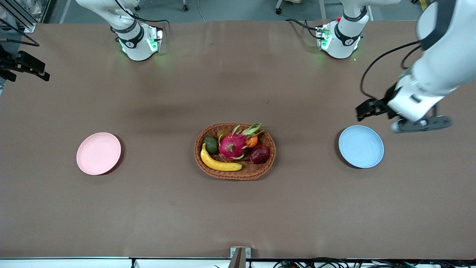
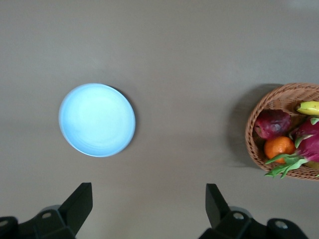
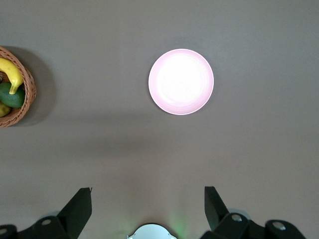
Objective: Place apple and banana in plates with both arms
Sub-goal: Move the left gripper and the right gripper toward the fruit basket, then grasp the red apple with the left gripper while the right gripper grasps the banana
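Note:
The dark red apple (image 1: 259,154) and the yellow banana (image 1: 219,163) lie in a wicker basket (image 1: 235,175) at mid-table. They also show in the left wrist view, apple (image 2: 271,123) and banana (image 2: 309,107). The pale blue plate (image 1: 360,146) (image 2: 96,119) sits empty toward the left arm's end. The pale pink plate (image 1: 98,153) (image 3: 181,81) sits empty toward the right arm's end. My left gripper (image 1: 420,124) (image 2: 148,186) is open and empty, in the air beside the blue plate. My right gripper (image 3: 148,189) is open and empty, high over the table by its base, at the left edge of the front view.
The basket also holds a pink dragon fruit (image 1: 232,146), a small orange (image 1: 252,142) and a green avocado (image 1: 211,144). The arm bases (image 1: 137,41) (image 1: 340,37) stand along the table's edge farthest from the front camera. Brown tabletop lies between the basket and each plate.

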Motion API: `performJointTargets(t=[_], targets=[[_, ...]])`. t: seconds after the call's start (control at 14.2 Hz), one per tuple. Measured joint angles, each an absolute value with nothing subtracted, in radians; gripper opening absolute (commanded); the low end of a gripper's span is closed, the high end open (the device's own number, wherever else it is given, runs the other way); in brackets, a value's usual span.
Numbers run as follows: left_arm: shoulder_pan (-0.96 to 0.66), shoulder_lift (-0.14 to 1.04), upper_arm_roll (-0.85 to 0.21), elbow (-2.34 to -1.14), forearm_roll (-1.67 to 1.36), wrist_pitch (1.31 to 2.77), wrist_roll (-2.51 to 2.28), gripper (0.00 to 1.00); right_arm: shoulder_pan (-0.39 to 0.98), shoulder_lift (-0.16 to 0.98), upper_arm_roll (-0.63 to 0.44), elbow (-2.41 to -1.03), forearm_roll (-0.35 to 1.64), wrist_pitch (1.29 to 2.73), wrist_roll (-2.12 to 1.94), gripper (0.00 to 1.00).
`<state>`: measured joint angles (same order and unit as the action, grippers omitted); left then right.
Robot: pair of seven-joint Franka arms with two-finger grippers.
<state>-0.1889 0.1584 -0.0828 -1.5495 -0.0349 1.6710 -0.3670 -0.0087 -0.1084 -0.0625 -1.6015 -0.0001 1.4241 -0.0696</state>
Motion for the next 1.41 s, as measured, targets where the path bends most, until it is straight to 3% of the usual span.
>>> performJointTargets(t=[0.28, 0.77, 1.12, 1.41], targets=[[-0.305, 0.300, -0.086, -1.514, -0.035, 1.734, -0.595, 1.00, -0.011, -0.074, -0.065, -1.605, -0.001, 1.460, -0.069, 1.00], [-0.426, 0.487, -0.087, -1.462, -0.052, 1.946, -0.922, 1.00, 0.000, 0.118, -0.055, -1.606, 0.021, 1.629, 0.019, 1.00], [-0.516, 0.582, -0.087, -1.456, -0.106, 2.121, -1.092, 1.00, 0.203, 0.205, -0.038, -1.609, 0.117, 1.736, 0.373, 1.00], [-0.546, 0.650, -0.087, -1.452, -0.106, 2.177, -1.159, 1.00, 0.354, 0.328, -0.035, -1.610, 0.140, 1.874, 0.584, 1.00]])
